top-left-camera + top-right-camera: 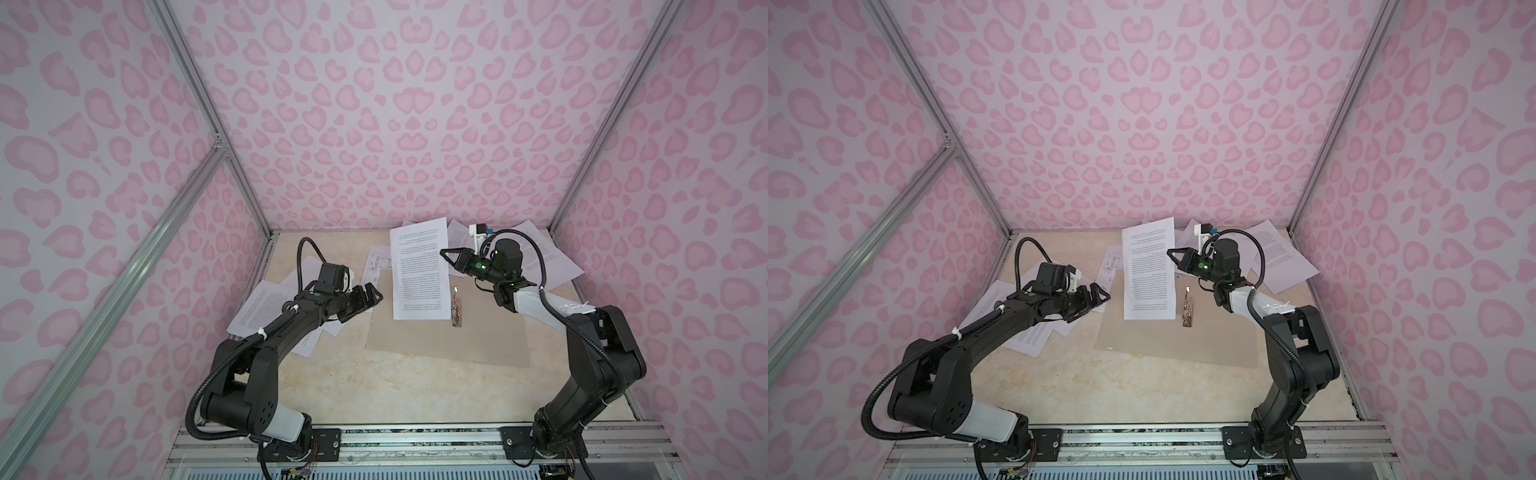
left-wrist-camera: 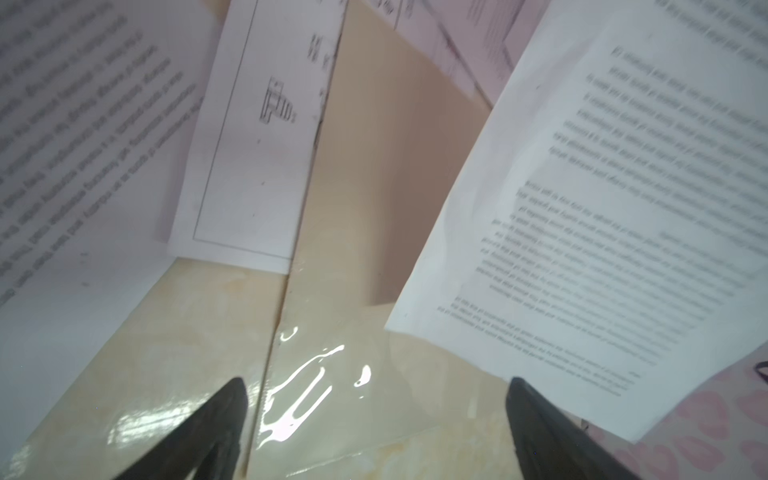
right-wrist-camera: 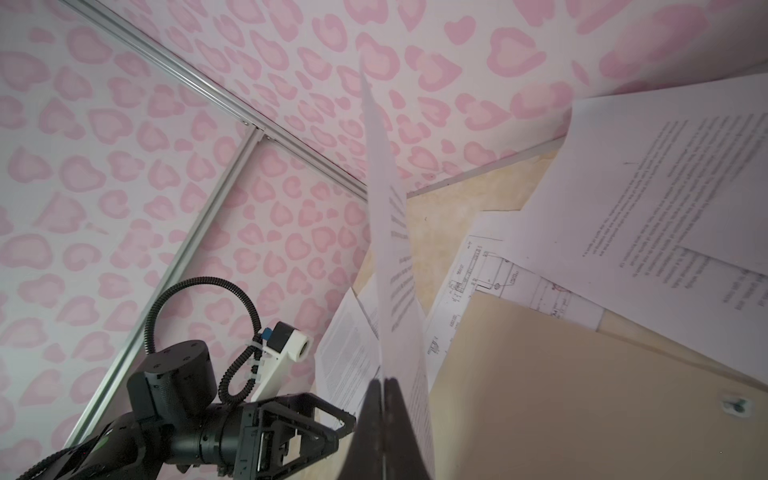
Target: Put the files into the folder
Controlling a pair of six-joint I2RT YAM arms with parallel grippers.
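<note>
Right claw [image 1: 444,252] is clamped shut on one white printed paper sheet [image 1: 419,274], holding it over the open grey-beige cardboard folder [image 1: 449,345] near the bench's [image 1: 374,386] far edge, probably to lower it in. Left claw [image 1: 374,297] gapes wide, empty.

I'm steering inside a lab robot cell: pink heart-spotted wall panels [image 1: 374,104] in silver aluminium framing [image 1: 219,143] box in the glossy cream marble-look table [image 1: 415,395].

Around me: walls [image 1: 374,124] w/ pink heart-ish blotch print on pale bkgd. Alu frame struts [image 1: 614,120] at the corners, plus one diagonal on the left. Tabletop [image 1: 395,395] is beige marble-look, glossy, w/ light glare. Slotted alu rail [image 1: 415,436] along the front edge.
</note>
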